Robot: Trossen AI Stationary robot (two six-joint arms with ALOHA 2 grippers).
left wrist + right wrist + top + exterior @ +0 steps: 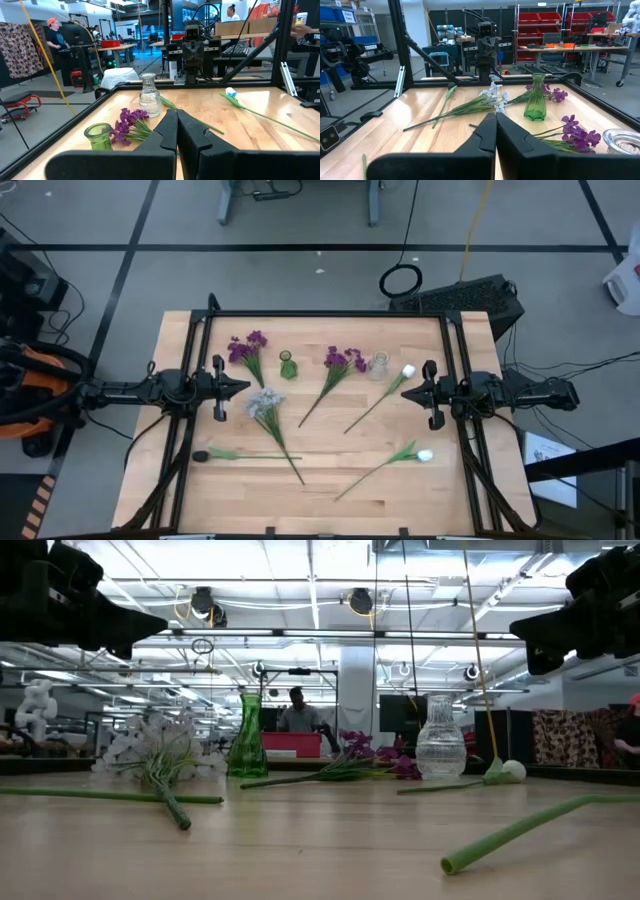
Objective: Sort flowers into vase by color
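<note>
Several artificial flowers lie flat on the wooden table: two purple clusters [248, 346] [344, 360], a pale grey-lilac cluster [265, 402] and two white buds [407, 371] [424, 455] on long green stems. One more stem [250, 455] lies near the front left. A green vase [288, 366] and a clear glass vase [379, 365] stand upright between them. My left gripper [245, 387] hovers shut at the table's left, above the grey-lilac cluster's left side. My right gripper [405, 393] hovers shut at the right, near the upper white bud. Neither touches anything.
A black frame [320, 313] rims the table's far edge and sides. The lower white-bud stem [520, 832] runs toward the near edge. The green vase [247, 740] and clear vase [440, 740] stand in the far half. A person [297, 712] sits in the room beyond the table.
</note>
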